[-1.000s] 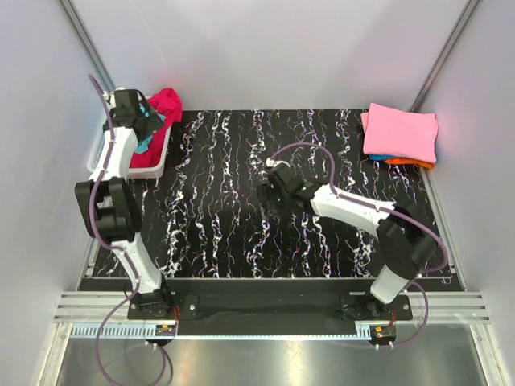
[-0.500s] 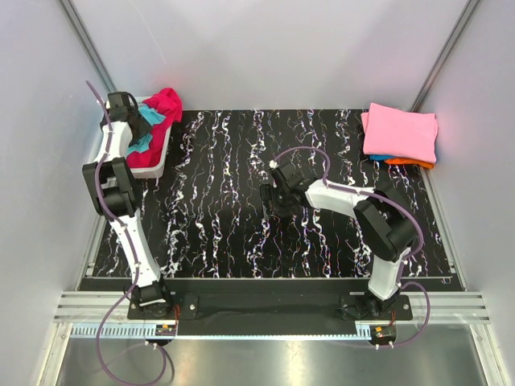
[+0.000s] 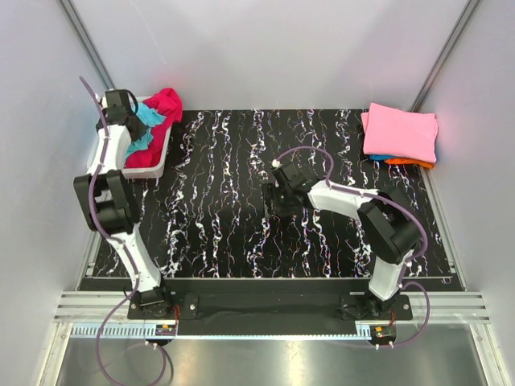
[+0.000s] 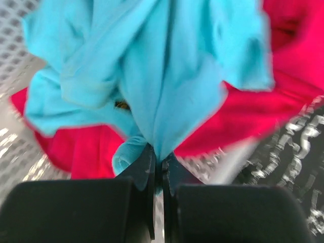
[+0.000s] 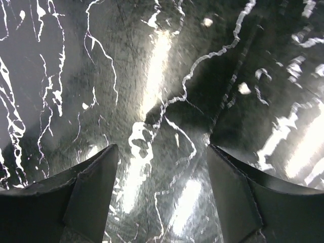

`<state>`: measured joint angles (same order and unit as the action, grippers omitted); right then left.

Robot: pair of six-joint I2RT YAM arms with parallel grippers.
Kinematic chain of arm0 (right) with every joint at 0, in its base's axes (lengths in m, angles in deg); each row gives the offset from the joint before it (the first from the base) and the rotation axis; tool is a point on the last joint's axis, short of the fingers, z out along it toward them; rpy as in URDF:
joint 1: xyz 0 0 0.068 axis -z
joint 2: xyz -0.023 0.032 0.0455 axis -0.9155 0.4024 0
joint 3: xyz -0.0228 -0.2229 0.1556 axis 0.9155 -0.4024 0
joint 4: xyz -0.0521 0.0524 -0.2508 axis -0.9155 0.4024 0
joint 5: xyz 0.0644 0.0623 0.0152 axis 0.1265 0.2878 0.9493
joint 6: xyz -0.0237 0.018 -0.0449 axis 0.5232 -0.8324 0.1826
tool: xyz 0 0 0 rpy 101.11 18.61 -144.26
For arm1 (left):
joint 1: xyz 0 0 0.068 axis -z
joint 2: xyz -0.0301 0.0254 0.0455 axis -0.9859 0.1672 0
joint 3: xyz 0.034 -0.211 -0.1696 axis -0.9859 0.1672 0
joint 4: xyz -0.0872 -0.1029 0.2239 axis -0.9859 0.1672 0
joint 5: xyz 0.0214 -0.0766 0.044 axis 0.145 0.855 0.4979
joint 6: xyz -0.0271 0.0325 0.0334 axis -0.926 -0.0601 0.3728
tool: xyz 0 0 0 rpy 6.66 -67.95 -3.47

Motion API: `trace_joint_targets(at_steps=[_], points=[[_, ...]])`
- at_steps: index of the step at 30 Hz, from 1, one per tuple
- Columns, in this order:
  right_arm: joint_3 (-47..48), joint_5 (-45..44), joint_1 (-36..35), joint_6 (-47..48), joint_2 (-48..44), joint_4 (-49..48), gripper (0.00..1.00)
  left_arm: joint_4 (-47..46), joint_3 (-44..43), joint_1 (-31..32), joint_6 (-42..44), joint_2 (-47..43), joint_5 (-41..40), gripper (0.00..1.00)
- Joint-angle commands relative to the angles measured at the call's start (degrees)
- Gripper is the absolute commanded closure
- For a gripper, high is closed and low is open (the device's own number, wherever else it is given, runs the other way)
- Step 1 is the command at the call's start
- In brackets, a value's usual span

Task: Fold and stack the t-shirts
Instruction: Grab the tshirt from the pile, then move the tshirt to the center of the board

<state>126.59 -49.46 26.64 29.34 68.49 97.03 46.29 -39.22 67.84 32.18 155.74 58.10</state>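
A turquoise t-shirt [image 4: 167, 76] lies crumpled on a magenta-red t-shirt [image 4: 86, 147] in the white lattice basket [image 3: 158, 163] at the back left. My left gripper [image 4: 158, 159] is shut on a fold of the turquoise t-shirt [image 3: 149, 121], over the basket. At the back right, a folded pink t-shirt [image 3: 400, 132] tops a stack with blue and orange edges [image 3: 406, 162] showing below. My right gripper [image 5: 162, 157] hangs open just above the bare black marbled mat [image 3: 225, 217], near the table's middle, holding nothing.
White walls and metal frame posts close in the table at the back and sides. The mat's near edge meets a black rail [image 3: 265, 301] where both arm bases are bolted.
My left gripper has closed from open onto the turquoise t-shirt in the basket. The right arm has drawn its elbow in, its gripper staying open near the mat's centre.
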Motion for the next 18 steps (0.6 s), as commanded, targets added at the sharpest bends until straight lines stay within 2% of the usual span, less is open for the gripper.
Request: trace_joint_targets(at_steps=[1, 4, 7, 8, 10, 11, 13, 14, 17, 18], points=[[-1.0, -4.2, 0.6, -2.0, -7.0, -0.7, 0.23, -3.6, 2.0, 5.0, 1.4, -14.3, -3.6, 1.00], [-1.7, -8.3, 1.1, -2.7, -12.2, 1.4, 0.23, -3.2, 3.3, 11.1, 2.9, -21.8, -3.9, 1.00], [-2.4, -13.6, 1.5, -3.3, -18.7, 5.0, 0.23, 0.9, 0.1, 19.9, 4.9, -25.8, -2.8, 1.00], [-2.7, -15.6, 1.6, -4.3, -22.8, 6.2, 0.23, 1.7, -2.2, 25.0, 5.4, -26.3, -2.2, 1.00], [-4.0, -21.1, 1.9, -5.3, -30.1, 9.4, 0.23, 3.4, -4.0, 30.5, 7.8, -27.7, 1.0, 1.00], [-4.6, -23.1, 1.9, -6.5, -32.7, 10.4, 0.23, 3.6, -4.9, 36.8, 8.7, -28.3, 1.2, 1.00], [-6.6, -27.5, 2.0, -7.5, -38.2, 12.8, 0.22, 3.6, -5.1, 43.3, 11.3, -30.4, 0.3, 1.00], [-7.3, -28.6, 2.0, -8.1, -43.5, 13.5, 0.22, 3.6, -5.1, 49.7, 12.2, -31.2, -0.5, 1.00], [-8.5, -33.6, 2.0, -9.7, -52.3, 18.2, 0.23, 3.4, -3.4, 59.3, 13.6, -34.8, -2.7, 1.00], [-8.5, -35.6, 2.0, -10.0, -54.1, 20.6, 0.22, 3.2, -2.3, 60.4, 13.3, -35.7, -2.0, 1.00]])
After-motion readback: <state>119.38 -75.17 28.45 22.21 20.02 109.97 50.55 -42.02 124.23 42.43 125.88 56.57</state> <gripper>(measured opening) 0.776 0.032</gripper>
